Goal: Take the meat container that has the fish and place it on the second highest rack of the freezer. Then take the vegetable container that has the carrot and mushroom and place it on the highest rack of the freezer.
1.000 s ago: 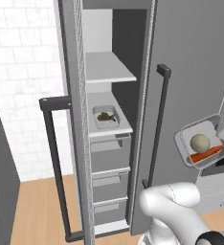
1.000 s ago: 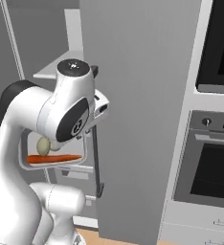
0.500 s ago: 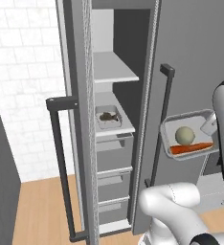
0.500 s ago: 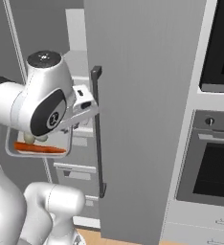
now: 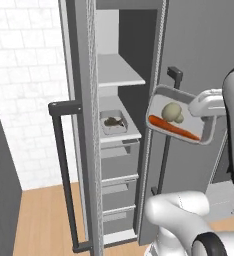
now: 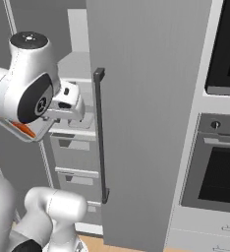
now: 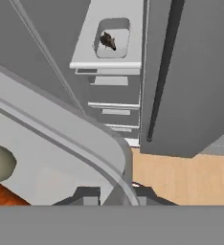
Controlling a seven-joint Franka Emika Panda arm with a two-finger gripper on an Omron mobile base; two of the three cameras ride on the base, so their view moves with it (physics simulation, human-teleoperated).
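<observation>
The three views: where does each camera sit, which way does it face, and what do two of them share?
Left base view: behind the arm's left, facing the open freezer; arm at right carries the vegetable tray.
Right base view: behind the arm's right, facing the freezer door's outside and the oven; arm at left.
Hand view: on the hand, looking down past the tray's rim to the fish.
Shared: fish tray, left base and hand.

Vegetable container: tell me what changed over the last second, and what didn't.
The vegetable container, held at its rim by the gripper, swung left toward the open freezer, from beside the door handle to in front of the door's edge. The carrot and mushroom stayed inside it. The fish in its container remained on the second highest rack.
</observation>
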